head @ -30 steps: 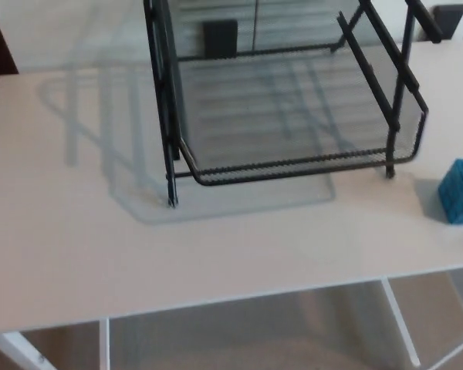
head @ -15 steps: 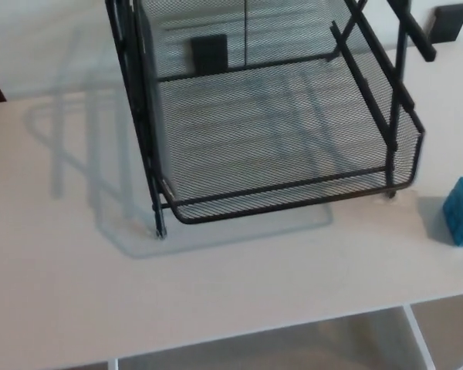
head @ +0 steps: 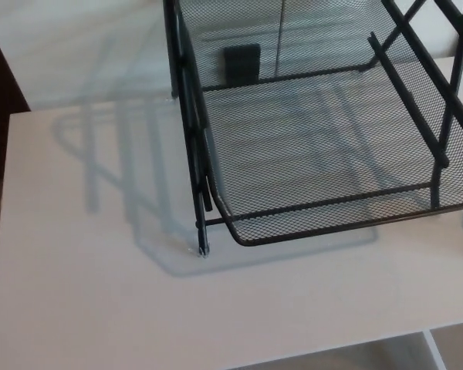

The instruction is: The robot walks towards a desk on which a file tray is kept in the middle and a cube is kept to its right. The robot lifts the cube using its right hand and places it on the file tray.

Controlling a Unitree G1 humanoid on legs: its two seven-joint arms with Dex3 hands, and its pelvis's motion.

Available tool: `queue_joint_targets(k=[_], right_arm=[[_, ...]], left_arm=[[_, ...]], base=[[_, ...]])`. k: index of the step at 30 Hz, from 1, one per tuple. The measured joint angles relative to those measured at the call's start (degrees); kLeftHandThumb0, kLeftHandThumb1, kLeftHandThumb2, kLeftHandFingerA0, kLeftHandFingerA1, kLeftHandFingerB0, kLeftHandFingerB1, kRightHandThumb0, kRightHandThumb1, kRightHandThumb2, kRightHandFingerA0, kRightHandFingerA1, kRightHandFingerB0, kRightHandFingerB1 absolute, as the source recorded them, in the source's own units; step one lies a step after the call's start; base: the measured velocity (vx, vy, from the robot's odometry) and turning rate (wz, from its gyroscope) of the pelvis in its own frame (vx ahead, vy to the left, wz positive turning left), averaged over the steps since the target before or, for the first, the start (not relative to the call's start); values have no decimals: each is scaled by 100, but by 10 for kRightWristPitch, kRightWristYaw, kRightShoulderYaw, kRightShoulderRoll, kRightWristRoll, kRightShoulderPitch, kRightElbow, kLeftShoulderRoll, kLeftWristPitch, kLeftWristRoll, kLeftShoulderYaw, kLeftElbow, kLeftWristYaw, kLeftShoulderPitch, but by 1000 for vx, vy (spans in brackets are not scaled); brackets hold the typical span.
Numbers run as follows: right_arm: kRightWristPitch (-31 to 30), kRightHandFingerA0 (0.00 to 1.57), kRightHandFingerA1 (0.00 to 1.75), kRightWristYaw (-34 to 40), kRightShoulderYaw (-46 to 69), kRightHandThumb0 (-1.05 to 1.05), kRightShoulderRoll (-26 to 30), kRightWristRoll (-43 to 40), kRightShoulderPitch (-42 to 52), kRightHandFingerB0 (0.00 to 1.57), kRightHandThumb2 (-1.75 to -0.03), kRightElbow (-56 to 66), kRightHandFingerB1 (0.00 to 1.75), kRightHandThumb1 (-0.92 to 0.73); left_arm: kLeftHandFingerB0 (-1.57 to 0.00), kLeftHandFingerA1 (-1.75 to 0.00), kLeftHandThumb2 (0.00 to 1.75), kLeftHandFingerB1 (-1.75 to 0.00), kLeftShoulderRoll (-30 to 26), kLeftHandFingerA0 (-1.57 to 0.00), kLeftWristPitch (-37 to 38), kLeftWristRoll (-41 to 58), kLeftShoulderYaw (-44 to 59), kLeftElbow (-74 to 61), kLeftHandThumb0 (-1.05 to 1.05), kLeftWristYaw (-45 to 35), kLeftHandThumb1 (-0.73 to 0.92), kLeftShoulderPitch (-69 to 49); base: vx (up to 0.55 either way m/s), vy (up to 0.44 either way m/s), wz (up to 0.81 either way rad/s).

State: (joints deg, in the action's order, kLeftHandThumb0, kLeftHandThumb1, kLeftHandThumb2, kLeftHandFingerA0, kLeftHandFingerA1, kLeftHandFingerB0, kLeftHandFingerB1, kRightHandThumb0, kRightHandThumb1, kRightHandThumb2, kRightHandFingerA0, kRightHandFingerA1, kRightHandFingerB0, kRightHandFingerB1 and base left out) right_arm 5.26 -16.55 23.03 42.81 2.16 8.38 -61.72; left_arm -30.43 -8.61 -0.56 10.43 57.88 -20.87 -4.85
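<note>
while upright on desk (head: 85,308) — file tray (head: 332,220)

It looks like an office: a plain white desk (head: 92,308) fills the scene, and a black wire-mesh file tray (head: 324,220) stands on its far right part, its shadow falling to the left.

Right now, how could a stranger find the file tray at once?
Look at the white desk. On its right half stands the file tray. Unlike the small solid black block behind it, it is open wire mesh.
</note>
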Motion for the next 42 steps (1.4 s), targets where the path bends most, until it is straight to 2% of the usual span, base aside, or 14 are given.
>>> queue_joint_targets(k=[1,3,7,8,11,12,28,29,31,32,33,36,37,42], right_arm=[[0,25,54,-4,10,-50,1,-6,-4,7,-61,0,25,-59],[0,20,54,-18,40,-51,5,-24,-14,7,-60,0,25,-58],[-6,16,54,-37,87,-51,15,-54,-24,6,-62,12,22,-61],[-8,10,55,-39,96,-57,18,-60,-27,5,-77,13,18,-52],[-15,10,55,-52,127,-57,35,-84,-41,5,-77,14,18,-52],[-17,14,55,-56,133,-58,41,-90,-45,4,-74,14,17,-54],[-20,38,69,-48,88,-98,115,-97,-139,0,-90,-5,0,-54],[-18,11,73,-41,79,-86,126,-92,-149,0,-58,4,0,-59],[-18,29,97,-39,66,-105,139,-89,-169,0,-90,26,38,-48],[-21,3,118,-43,56,-102,148,-88,-188,0,-56,48,49,-53],[-23,1,66,-45,46,-56,154,-86,-201,2,-77,60,65,2],[-28,0,75,-59,-3,-82,177,-75,-269,0,-55,115,44,-43],[-31,0,57,-65,-21,-73,178,-71,-290,1,-71,139,30,-34],[-43,0,22,-84,-76,-61,177,-62,-313,0,-76,240,15,-37]], left_arm=[[-3,-47,73,-22,0,-2,0,0,-1,3,-82,0,91,0],[0,-44,116,-25,0,-2,0,-1,-2,12,-80,0,78,0],[0,-41,115,-24,0,-2,10,-1,-3,21,-78,-1,77,-1],[-2,-41,78,-21,0,0,13,0,-3,24,-80,-1,91,-1],[-2,-41,78,-21,0,0,23,-2,-6,34,-80,-1,91,3],[-4,-48,115,-24,0,-1,26,-2,-7,36,-83,-1,79,5],[-5,-50,114,-25,-4,-2,61,-6,-9,61,-84,3,78,11],[-2,-46,76,-22,-8,-1,63,-6,-9,61,-79,3,92,11],[-4,-55,114,-25,-12,-5,64,-6,-8,61,-85,2,78,9],[-1,-53,75,-22,-16,-9,64,-6,-9,58,-80,2,92,9],[-1,-53,73,-23,-17,-9,64,-7,-10,56,-80,2,92,10],[0,-58,114,-24,-24,-9,63,-10,-16,51,-91,2,78,14],[-2,-52,72,-25,-25,-9,63,-10,-16,51,-82,2,92,16],[-2,-53,74,-25,-25,-13,64,-12,-24,45,-83,2,92,13]], base=[[0,0,0],[0,0,0],[0,0,0],[0,0,0],[0,0,0],[0,0,0],[0,0,0],[0,0,0],[0,0,0],[0,0,0],[0,0,0],[0,0,0],[0,0,0],[-2,-1,1]])
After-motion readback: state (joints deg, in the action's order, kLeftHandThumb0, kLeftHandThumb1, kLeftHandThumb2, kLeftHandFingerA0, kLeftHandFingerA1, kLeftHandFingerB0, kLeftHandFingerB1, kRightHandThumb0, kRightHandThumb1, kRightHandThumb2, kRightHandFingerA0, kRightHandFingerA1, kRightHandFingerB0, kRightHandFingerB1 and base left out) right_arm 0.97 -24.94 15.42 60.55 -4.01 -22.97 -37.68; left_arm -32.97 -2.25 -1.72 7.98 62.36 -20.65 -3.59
